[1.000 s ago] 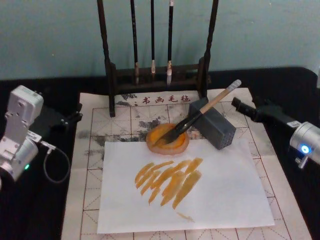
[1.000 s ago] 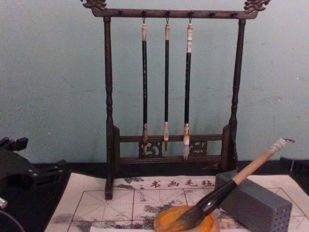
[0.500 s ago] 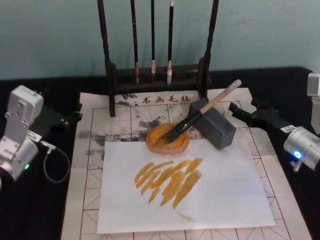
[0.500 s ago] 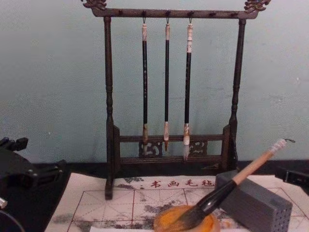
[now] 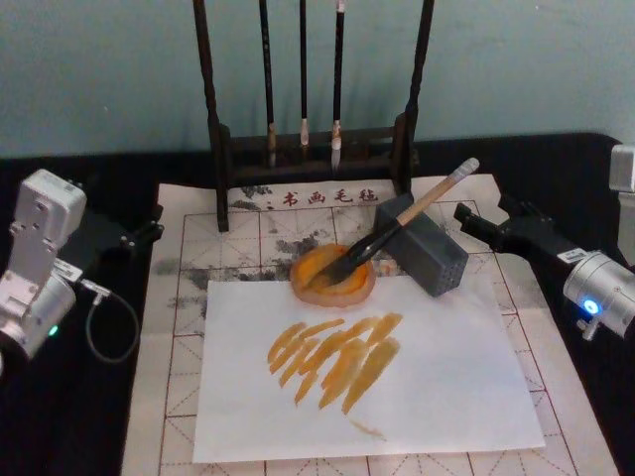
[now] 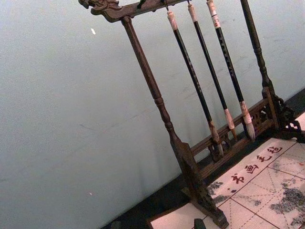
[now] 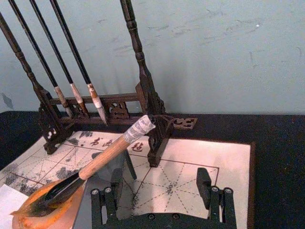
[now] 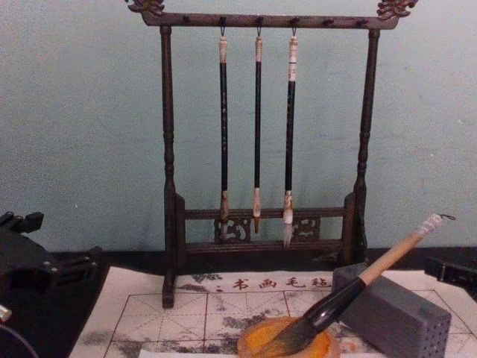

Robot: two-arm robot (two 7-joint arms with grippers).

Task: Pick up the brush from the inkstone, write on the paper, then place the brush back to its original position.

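— What does the brush (image 5: pixel 397 224) look like, and where is it?

— Pale wooden handle, black lower section, dark bushy bristles, a white cap with a small loop at the top. Its bristles rest in the inkstone (image 5: pixel 331 277), a round orange-amber dish, and the handle leans up and back over a grey block (image 5: pixel 424 245) just to the right of the dish.

— And the paper?

— The gridded practice sheet (image 5: pixel 198 238) lies flat on the black table (image 5: pixel 109 416), its row of red characters along the far edge by the foot of a dark wooden brush rack (image 5: pixel 313 139) where three slim brushes (image 8: pixel 257 127) hang. A plain white sheet (image 5: pixel 437 387) lies over it, just in front of the inkstone, marked with orange strokes (image 5: pixel 337 357).

— The claws?

— The right gripper (image 7: pixel 162 188) sits near the table's right edge, close to the brush cap but not touching it. In the right wrist view its fingers (image 7: pixel 206 183) stand spread apart with nothing between them. The left gripper (image 5: pixel 139 234) is at the table's left edge, beside the practice sheet's far left corner; it holds nothing that I can see, though how wide it stands I cannot tell from here.
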